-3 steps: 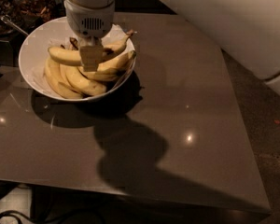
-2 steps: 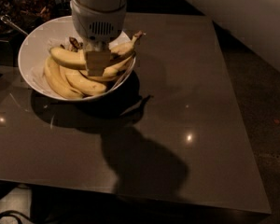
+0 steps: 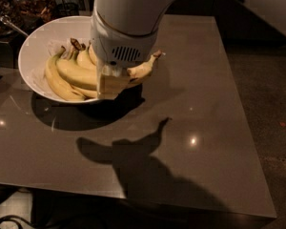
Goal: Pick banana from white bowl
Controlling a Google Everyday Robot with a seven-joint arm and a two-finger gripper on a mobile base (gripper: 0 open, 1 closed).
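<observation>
Now, item by item.

- Gripper (image 3: 112,86): over the right rim of the bowl (image 3: 30,49) and looming far larger in the view than a second ago, which suggests it has moved sideways toward the camera. Its jaws are closed on the banana (image 3: 143,69); only one pale finger shows clearly, pressed against the fruit.
- Banana: held in the jaws, with its stem and pale cut tip jutting right past the bowl's edge. It appears to have come along with the gripper. Its shadow (image 3: 155,133) falls on the table (image 3: 214,104) well apart from the bowl's shadow, which suggests it is clear of the heap.
- Other bananas (image 3: 69,73): lying in the bowl, on the left side.
- Task standing: the grasp looks made and the carry under way. What remains is carrying the fruit fully clear of the bowl.
- Brands, labels, writing: none legible. The gripper housing shows only a grille of vent slots.
</observation>
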